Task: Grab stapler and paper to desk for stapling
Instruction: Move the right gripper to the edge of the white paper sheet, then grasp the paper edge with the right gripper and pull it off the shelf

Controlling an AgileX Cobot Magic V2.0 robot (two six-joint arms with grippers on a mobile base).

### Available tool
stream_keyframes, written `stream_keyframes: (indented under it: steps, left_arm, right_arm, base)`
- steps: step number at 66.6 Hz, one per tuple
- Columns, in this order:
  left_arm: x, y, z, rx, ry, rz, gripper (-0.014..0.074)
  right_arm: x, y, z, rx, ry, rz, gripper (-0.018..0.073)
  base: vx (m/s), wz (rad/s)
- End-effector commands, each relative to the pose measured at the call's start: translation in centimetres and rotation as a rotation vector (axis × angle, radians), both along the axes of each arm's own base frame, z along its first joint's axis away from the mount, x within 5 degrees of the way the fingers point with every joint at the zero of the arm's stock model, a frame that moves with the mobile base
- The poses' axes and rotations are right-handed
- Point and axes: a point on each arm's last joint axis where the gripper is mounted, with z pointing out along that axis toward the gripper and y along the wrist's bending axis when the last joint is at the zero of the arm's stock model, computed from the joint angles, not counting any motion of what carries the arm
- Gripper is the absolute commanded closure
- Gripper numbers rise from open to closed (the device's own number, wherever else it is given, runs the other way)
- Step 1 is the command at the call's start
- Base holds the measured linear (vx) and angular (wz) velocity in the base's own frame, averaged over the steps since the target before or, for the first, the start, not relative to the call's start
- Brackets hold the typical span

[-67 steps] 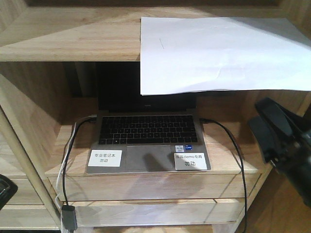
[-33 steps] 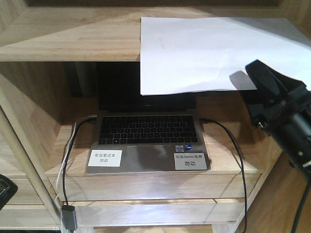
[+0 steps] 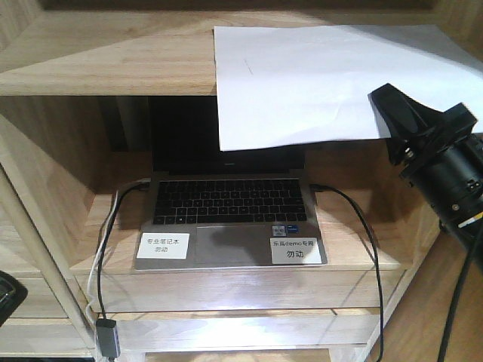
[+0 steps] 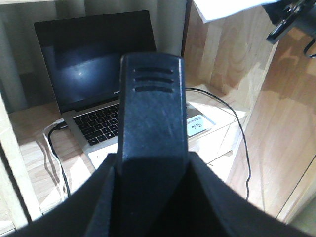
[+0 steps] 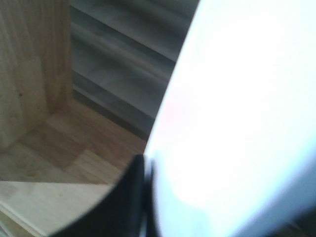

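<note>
Over the last second the right tool (image 3: 386, 109) has climbed from low at the right, beside the laptop (image 3: 226, 204), up to the lower right corner of the paper (image 3: 317, 83). The sheet itself has slid a little to the left, so the tool has probably made contact with it. The paper lies on the top shelf (image 3: 113, 60), its front part overhanging the shelf's front edge above the laptop, and the tool's dark fingers overlap that hanging corner. The right wrist view is almost filled with bright white sheet pressed close to one dark finger, which fits an edge grasp. Whether the jaws have clamped or merely straddle the sheet cannot be told. The left tool (image 4: 153, 98) hangs low in front of the laptop, its body blocking its own camera, so its state cannot be told either. Neither the stapler nor the counter appears in any view. My reading is that the paper pick is just starting. A thin, unsupported overhang may bend or slide away unless the hold is firm before pulling it off.
</note>
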Motion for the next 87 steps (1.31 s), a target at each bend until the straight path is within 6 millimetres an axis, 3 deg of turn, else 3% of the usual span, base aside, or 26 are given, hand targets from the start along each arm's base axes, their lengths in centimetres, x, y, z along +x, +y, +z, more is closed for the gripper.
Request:
stream_keyframes:
  steps: [1, 15, 40, 53, 87]
  left_arm:
    - [0.2, -0.1, 1.8, -0.085, -0.098, 0.006, 0.0603]
    - [0.2, -0.1, 1.8, -0.085, -0.097, 0.006, 0.0603]
    - [0.2, -0.1, 1.8, -0.085, -0.097, 0.006, 0.0603]
    - [0.2, -0.1, 1.8, -0.085, -0.097, 0.006, 0.0603]
    - [0.2, -0.1, 1.8, -0.085, -0.097, 0.006, 0.0603]
  right_arm:
    - [-1.1, 0.0, 3.1, 0.078, -0.245, 0.038, 0.0571]
    - [-3.1, -0.5, 3.6, 0.092, -0.28, 0.038, 0.0568]
    - [-8.9, -2.1, 0.2, 0.086, -0.187, -0.02, 0.0561]
    - [-11.8, -2.8, -0.6, 0.063, -0.176, -0.04, 0.0561]
    - [-17.8, -4.7, -0.7, 0.042, -0.148, -0.131, 0.0561]
  base:
    - [0.0, 0.0]
    - [0.0, 0.0]
    - [0.0, 0.0]
    - [0.0, 0.0]
    - [0.0, 0.0]
